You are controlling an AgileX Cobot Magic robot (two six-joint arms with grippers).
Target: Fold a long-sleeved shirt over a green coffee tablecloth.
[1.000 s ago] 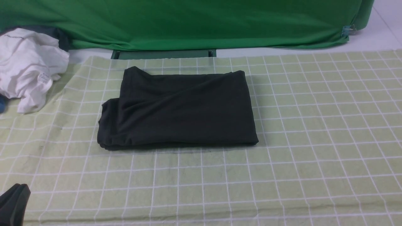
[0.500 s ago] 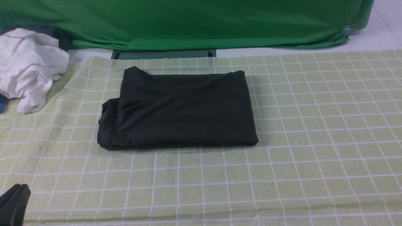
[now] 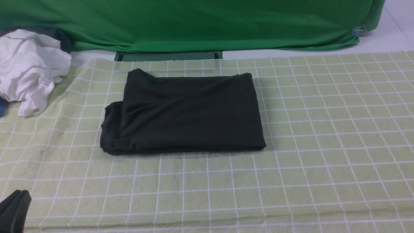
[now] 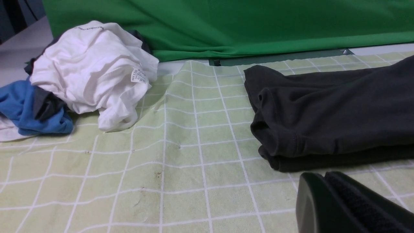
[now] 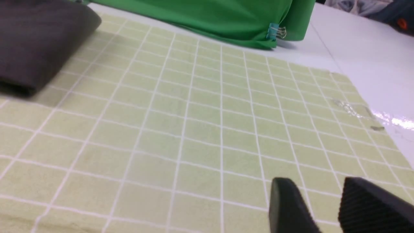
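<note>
The black long-sleeved shirt (image 3: 182, 113) lies folded into a flat rectangle on the pale green grid tablecloth (image 3: 323, 129), towards the back middle. Its stacked folded edge shows in the left wrist view (image 4: 323, 129). One corner of the shirt (image 5: 38, 42) shows in the right wrist view. My left gripper (image 3: 17, 193) hovers at the near left corner, shut with nothing in it, clear of the shirt; its tips (image 4: 323, 176) are just short of the shirt's near edge. My right gripper (image 5: 318, 186) hovers over bare tablecloth (image 5: 194, 123), open and empty, and is out of the front view.
A crumpled white garment (image 3: 29, 68) lies at the far left on blue cloth (image 4: 19, 110). A deep-green backdrop (image 3: 194, 22) hangs along the back, pinned by a clip (image 3: 357, 31). White table surface (image 5: 365, 55) lies beyond the tablecloth's right edge.
</note>
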